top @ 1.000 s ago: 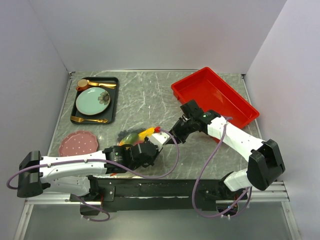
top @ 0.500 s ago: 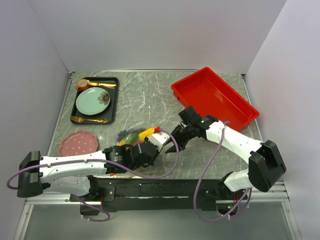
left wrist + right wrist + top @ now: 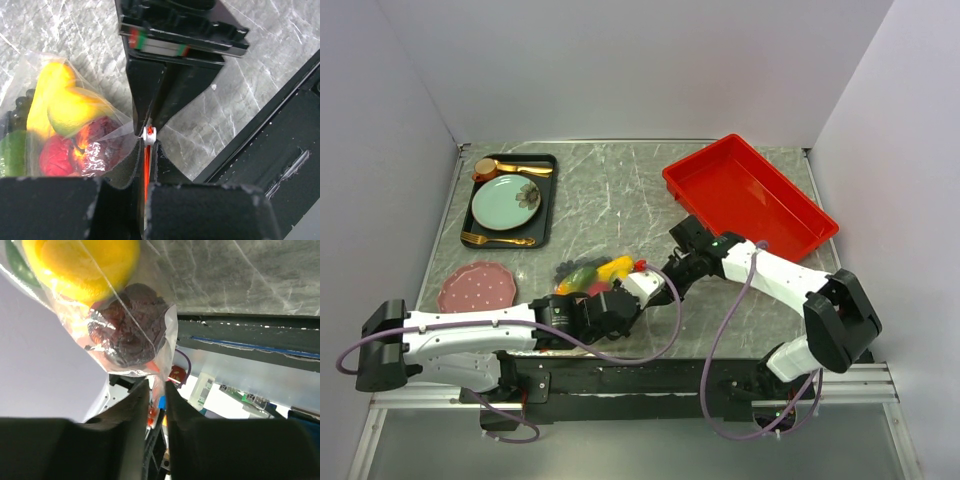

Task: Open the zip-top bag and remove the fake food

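The zip-top bag (image 3: 595, 272) lies at the table's front centre and holds the fake food (image 3: 612, 267). In the left wrist view a yellow fruit (image 3: 65, 105), a red one (image 3: 57, 155) and a green one (image 3: 10, 152) show through the plastic. My left gripper (image 3: 146, 146) is shut on the orange-red zip strip (image 3: 146, 167), just behind the white slider (image 3: 149, 133). My right gripper (image 3: 157, 385) faces it from the other side, shut on the bag's end by the slider. A dark purple fruit (image 3: 131, 325) and a yellow one (image 3: 80, 265) hang before it. From above the left gripper (image 3: 642, 284) and right gripper (image 3: 667, 271) meet.
A red tray (image 3: 798, 228) stands at the back right. A black tray (image 3: 542, 215) with a mint-green plate (image 3: 505, 202) and gold cutlery is at the back left. A pink plate (image 3: 477, 287) lies at the front left. The table's black front rail (image 3: 270, 145) is close by.
My right gripper has moved left and down to the bag's slider end and closed there. The bag has shifted slightly. The left gripper holds the zip strip as before.
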Available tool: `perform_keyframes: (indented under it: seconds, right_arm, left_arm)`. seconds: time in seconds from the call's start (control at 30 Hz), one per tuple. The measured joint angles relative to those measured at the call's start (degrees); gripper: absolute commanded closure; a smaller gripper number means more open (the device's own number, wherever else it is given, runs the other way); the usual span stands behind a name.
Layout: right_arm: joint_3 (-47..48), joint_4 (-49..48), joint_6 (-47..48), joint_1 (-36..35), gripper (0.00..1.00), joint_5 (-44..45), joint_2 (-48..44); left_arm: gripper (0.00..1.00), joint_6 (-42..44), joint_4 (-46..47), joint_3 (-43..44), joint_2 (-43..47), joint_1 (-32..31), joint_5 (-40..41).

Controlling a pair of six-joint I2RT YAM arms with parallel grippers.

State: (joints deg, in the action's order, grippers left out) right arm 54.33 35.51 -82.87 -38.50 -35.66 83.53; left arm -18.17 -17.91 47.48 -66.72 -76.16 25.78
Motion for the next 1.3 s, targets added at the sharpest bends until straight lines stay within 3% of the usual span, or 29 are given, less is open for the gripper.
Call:
perform_keyframes:
  seconds: [0.03,0.1,1.3]
  right_arm:
    - [0.0,0.0,0.0,0.0,0.92,-0.1,0.2]
    - [0.0,-0.2,-0.2,0.0,1.00,-0.2,0.3]
    - [-4.7,-1.3,-0.3,4.3,1.00,-2.8,-3.8]
  left_arm:
    - [0.99,0.0,0.0,0.0,-0.1,-0.2,0.0]
    - [0.99,0.0,0.1,0.0,-0.3,-0.5,0.0]
    - [0.99,-4.8,-0.5,-1.2,-0.8,-3.9,1.6]
